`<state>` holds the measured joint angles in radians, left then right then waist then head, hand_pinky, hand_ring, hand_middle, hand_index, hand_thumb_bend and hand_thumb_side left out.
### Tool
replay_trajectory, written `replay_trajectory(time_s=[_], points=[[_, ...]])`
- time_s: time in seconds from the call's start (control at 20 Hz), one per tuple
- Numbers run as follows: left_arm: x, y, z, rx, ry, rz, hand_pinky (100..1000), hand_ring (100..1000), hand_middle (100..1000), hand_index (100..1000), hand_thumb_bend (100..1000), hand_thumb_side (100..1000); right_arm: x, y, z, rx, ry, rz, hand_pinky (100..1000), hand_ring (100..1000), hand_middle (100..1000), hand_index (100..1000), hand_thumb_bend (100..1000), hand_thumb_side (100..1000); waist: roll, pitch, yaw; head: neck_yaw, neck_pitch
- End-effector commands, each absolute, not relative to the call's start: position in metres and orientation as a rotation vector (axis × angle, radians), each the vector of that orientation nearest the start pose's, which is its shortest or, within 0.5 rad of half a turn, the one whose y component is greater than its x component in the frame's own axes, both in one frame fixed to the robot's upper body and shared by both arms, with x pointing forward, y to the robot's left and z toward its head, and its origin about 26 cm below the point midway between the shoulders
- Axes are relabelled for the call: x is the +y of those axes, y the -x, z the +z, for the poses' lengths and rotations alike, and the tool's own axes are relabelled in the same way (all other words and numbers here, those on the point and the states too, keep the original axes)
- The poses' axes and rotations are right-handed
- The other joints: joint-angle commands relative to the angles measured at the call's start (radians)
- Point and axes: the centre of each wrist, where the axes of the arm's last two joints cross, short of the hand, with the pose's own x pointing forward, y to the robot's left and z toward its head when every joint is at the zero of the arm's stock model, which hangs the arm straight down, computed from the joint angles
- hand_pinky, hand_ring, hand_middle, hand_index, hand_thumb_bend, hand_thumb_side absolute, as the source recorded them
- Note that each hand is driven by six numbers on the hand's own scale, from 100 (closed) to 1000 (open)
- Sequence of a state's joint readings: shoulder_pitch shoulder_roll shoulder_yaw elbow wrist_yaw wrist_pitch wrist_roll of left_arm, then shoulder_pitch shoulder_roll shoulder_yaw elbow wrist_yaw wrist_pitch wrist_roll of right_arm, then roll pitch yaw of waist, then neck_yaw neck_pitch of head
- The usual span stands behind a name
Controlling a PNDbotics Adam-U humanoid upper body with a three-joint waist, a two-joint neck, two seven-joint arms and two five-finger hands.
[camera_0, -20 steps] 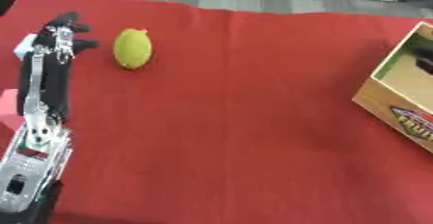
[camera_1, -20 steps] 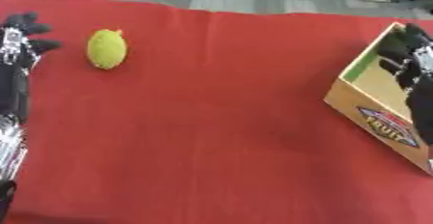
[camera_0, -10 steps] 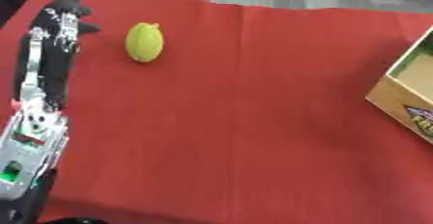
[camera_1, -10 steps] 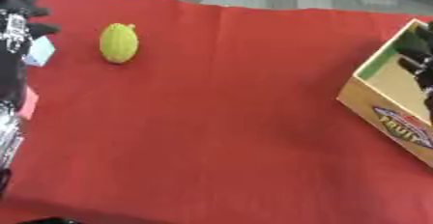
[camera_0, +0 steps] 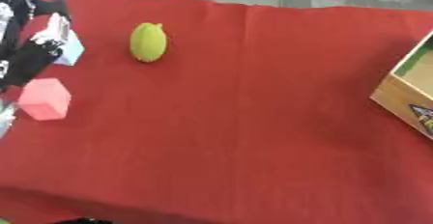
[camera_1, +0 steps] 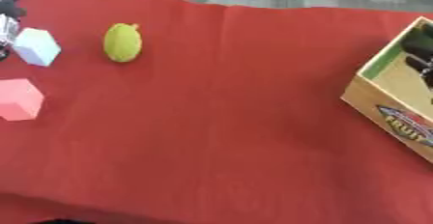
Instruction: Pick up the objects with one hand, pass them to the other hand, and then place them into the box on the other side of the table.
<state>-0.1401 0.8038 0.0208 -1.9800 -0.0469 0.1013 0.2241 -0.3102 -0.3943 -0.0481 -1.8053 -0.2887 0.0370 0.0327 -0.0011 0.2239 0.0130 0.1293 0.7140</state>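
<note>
Lemon-shaped green fruit (camera_1: 122,42) lies on my red worktop (camera_1: 228,117) (cardboard box (camera_1: 394,103) far right); left robot hand (camera_0: 36,32) is beside a pale-blue block (camera_1: 36,47), fingers unclear.

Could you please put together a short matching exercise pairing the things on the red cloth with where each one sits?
Things:
1. green fruit
2. pink block
3. pale blue block
4. cardboard box

Places:
A. at the right edge of the table
B. on the left, nearest the camera of the three small things
C. far left, just left of the green fruit
D. toward the far side, right of the two blocks

Pairs: 1-D, 2-B, 3-C, 4-A
</note>
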Motion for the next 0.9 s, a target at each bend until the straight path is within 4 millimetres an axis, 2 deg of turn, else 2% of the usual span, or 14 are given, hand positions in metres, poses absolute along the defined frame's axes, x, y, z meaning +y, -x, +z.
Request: replay_trajectory(time_s=[0.05,0.25,0.5,0.65,0.9], points=[[0.351,-0.274,0.236,-1.969,-0.840,-0.720,845,700,723,853,182,504,-0.305,-0.324,0.185,-2.094,0.009,0.256,941,891,980,998,100,724,-0.001,-0.012,0.000,-0.031,-0.019],[0.356,-0.272,0.248,-1.806,-0.849,-0.928,862,739,737,856,283,456,-0.307,-0.324,0.188,-2.100,0.020,0.261,940,891,980,998,100,723,-0.006,-0.008,0.002,-0.044,-0.024],[0.363,-0.270,0.260,-1.524,-0.839,-1.126,853,768,750,842,445,467,-0.309,-0.323,0.188,-2.100,0.036,0.262,940,891,979,997,100,725,-0.009,-0.004,0.008,-0.045,-0.019],[0.364,-0.269,0.269,-1.412,-0.863,-1.185,849,774,753,837,497,449,-0.310,-0.323,0.188,-2.101,0.041,0.264,940,891,979,997,100,722,-0.010,-0.006,0.013,-0.041,-0.017],[0.366,-0.269,0.278,-1.350,-0.912,-1.212,854,787,759,827,592,425,-0.311,-0.323,0.188,-2.100,0.045,0.267,940,891,978,996,100,721,-0.010,-0.009,0.020,-0.018,-0.017]])
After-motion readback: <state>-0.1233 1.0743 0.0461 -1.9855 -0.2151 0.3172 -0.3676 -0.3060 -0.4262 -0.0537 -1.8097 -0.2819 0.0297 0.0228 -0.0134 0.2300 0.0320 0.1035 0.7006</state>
